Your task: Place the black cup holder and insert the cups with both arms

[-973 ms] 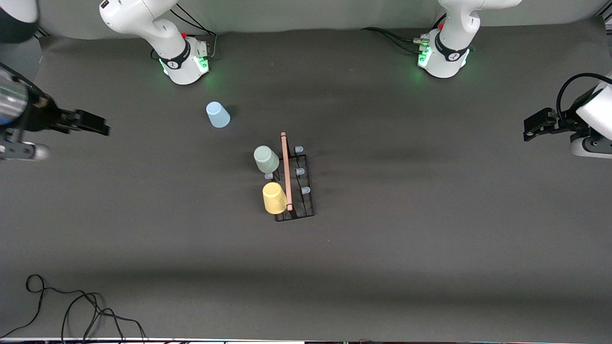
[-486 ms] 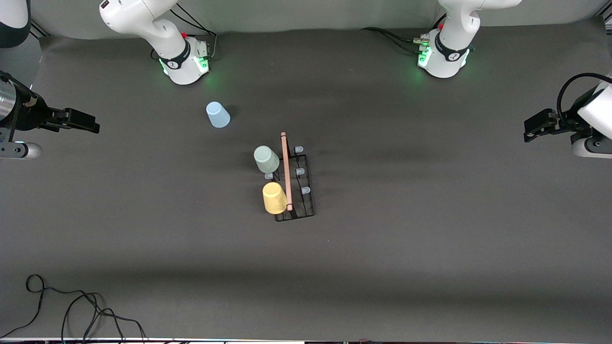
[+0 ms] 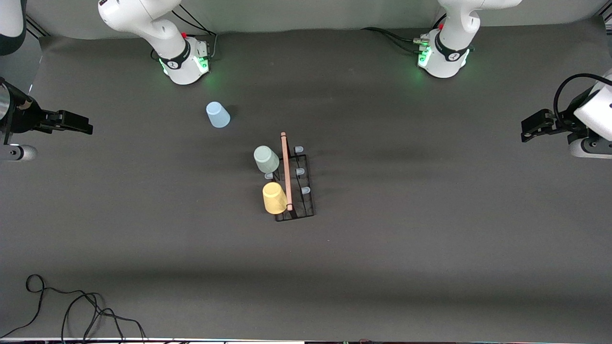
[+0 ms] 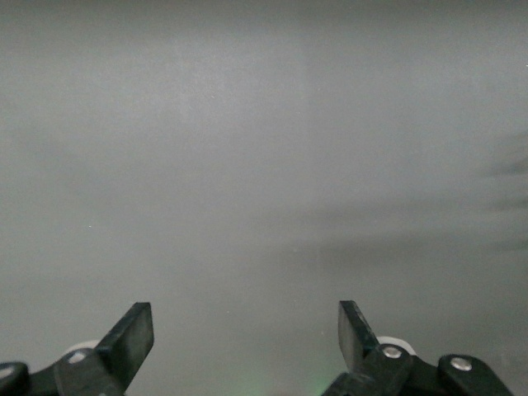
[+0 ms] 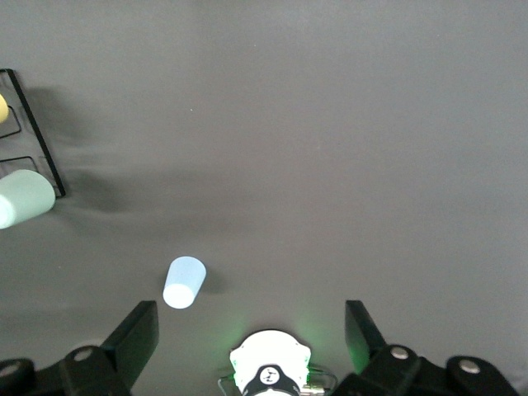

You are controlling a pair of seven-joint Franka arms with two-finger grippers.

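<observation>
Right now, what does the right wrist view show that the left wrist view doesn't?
Only the right wrist view shows the light blue cup standing alone, the mint green cup and a corner of the black cup holder, plus a green-lit arm base. Only the left wrist view shows nothing but bare grey surface. Both show their own gripper, left gripper and right gripper, open and empty.

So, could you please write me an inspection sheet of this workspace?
Surface: dark grey table, flat.
Job's things: rack mid-table; mint cup and yellow cup on its prongs; blue cup upside down on the table, near the right arm's base.
Clutter: nothing seen.
Grippers: left gripper and right gripper open, empty, at the table's ends.
Cables: black cable at the near edge.
Surroundings: pale backdrop.
</observation>
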